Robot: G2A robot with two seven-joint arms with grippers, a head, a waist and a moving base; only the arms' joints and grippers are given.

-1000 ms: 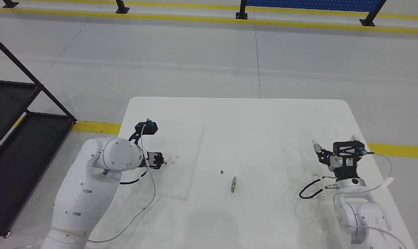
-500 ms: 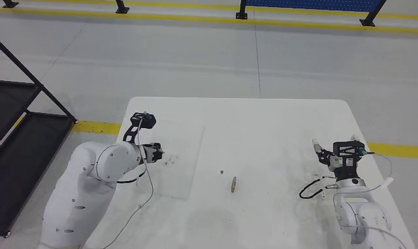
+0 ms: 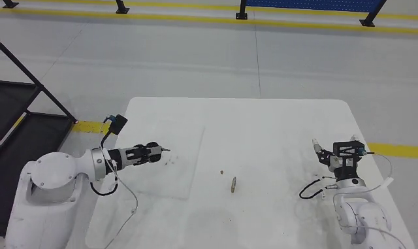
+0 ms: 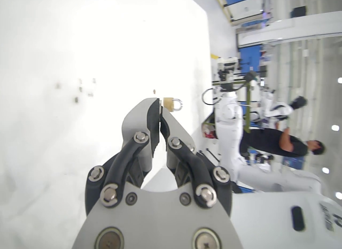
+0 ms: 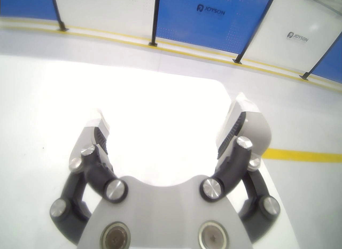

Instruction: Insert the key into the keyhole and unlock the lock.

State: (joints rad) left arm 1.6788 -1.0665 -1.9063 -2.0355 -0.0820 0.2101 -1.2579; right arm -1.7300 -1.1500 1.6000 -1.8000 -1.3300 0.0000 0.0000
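A small brass padlock (image 3: 233, 183) with a silver shackle rests on the white table (image 3: 274, 125), a little towards the front of the middle. It appears again in the left wrist view, padlock (image 4: 171, 104), straight beyond the fingertips. My left gripper (image 3: 160, 150) hovers left of the lock, well apart from it. That left gripper (image 4: 160, 105) is shut, and a thin silvery sliver, the key by its look, pokes out at the tips. My right gripper (image 3: 341, 149) hangs near the table's right edge; the right gripper (image 5: 171, 116) is open and holds nothing.
A tiny brown speck (image 3: 223, 173) lies just left of the padlock. Under the left gripper is a thin pale mat (image 3: 186, 177) with several dark specks (image 3: 171, 161). A black rack (image 3: 19, 118) stands on the floor left of the table.
The left arm's body has swung out to the left and its forearm now stretches towards the table. Its gripper stayed near the same spot, slightly farther back. The right arm has not moved.
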